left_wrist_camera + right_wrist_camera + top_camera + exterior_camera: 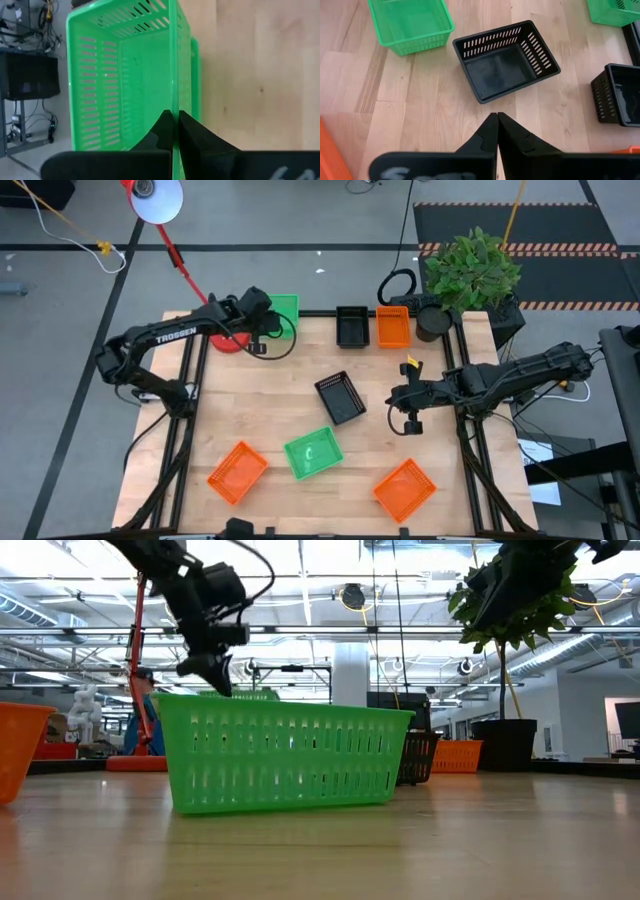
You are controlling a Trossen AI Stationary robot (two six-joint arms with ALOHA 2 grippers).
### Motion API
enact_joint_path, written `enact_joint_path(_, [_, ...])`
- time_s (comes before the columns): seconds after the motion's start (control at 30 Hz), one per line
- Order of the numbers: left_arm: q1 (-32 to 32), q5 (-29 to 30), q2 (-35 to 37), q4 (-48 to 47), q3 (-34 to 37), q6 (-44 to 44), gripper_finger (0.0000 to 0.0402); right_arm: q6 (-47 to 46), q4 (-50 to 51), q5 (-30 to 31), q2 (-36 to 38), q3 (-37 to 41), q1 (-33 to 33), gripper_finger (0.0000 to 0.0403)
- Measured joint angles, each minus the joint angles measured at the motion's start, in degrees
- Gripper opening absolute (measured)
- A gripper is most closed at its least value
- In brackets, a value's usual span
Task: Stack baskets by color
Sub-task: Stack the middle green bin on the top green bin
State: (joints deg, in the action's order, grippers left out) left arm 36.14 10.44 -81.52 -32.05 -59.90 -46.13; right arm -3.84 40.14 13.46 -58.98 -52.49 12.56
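Gripping the near wall of a green basket [284,310] at the far left corner of the surface [280,390], the left gripper [258,315] is pinching that thin plastic wall between its fingers [162,131], apparently because the rim is the only part slim enough to hold; a second green edge is showing just beside the held wall in the left wrist view, so this basket may be sitting in or over another of its colour; the right gripper [408,402] is hovering with its fingers pressed together and holding nothing, just beside the loose black basket [340,397] at mid-surface, probably waiting its turn; another black basket [351,326] and an orange basket [393,327] are standing side by side along the far edge, looking like the start of colour piles; a second green basket [313,453] and two more orange baskets [237,472] [405,488] are lying apart near the front edge, not yet sorted.
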Motion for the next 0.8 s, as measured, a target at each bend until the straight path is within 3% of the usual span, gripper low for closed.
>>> enact_joint_path(0.37, [4.2,-3.5,0.0,8.5,6.9,-2.9,0.0007,0.2,0.0,0.0,0.0,0.0,0.0,0.0])
enact_joint_path(0.8, [4.6,-4.9,-0.8,9.8,7.3,-3.7,0.0009,0.2,-0.1,0.0,0.0,0.0,0.0,0.0])
